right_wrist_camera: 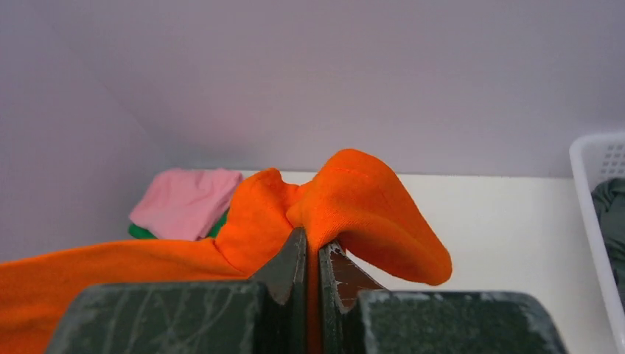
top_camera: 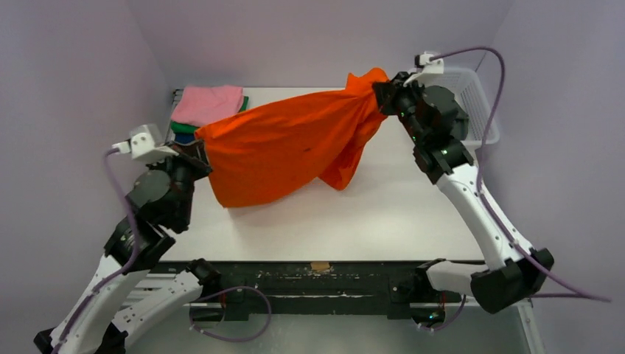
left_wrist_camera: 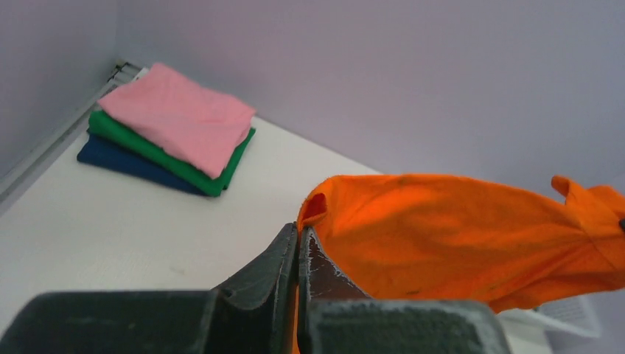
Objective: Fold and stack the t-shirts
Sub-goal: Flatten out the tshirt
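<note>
Left claw point(left_wrist_camera: 298, 247), fingers clamped on one end of the orange t-shirt point(top_camera: 284, 147); right claw point(right_wrist_camera: 309, 247) clamped on the opposite end. The shirt hangs stretched between both claws over the worktop point(top_camera: 383, 214). Beyond the left claw lies a folded stack: pink t-shirt point(left_wrist_camera: 180, 114) on green t-shirt point(left_wrist_camera: 225, 173) on navy t-shirt point(left_wrist_camera: 121, 158). The white basket point(top_camera: 479, 103) stands just beyond the right claw.

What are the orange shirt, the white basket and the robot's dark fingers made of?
Orange shirt: soft matte cloth, possibly cotton; it sags and creases. White basket: seemingly rigid plastic, with moulded lattice walls. Right gripper's fingers: hard dark material, perhaps plastic or rubber; scuffed, dull faces.
</note>
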You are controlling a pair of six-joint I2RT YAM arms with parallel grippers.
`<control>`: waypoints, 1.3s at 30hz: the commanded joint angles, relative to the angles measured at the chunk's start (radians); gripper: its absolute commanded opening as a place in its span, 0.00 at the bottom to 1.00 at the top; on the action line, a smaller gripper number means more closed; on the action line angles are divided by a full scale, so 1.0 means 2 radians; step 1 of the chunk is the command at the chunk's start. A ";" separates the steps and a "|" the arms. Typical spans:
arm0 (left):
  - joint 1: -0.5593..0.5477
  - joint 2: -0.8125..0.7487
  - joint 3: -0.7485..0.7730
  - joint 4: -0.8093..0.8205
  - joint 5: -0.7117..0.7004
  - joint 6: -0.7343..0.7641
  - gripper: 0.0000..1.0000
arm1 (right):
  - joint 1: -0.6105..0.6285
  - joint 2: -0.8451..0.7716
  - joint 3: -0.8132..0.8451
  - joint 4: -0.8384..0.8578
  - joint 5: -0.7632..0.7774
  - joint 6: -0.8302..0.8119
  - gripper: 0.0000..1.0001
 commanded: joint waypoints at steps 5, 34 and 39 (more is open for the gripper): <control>0.004 -0.075 0.081 0.043 0.049 0.111 0.00 | 0.002 -0.151 0.021 -0.040 -0.079 -0.012 0.00; 0.138 0.397 0.228 0.024 0.041 0.063 0.00 | -0.011 0.154 0.157 -0.093 0.154 -0.043 0.00; 0.170 0.644 0.393 -0.067 0.080 0.043 0.00 | -0.028 0.345 0.232 -0.099 0.153 -0.009 0.00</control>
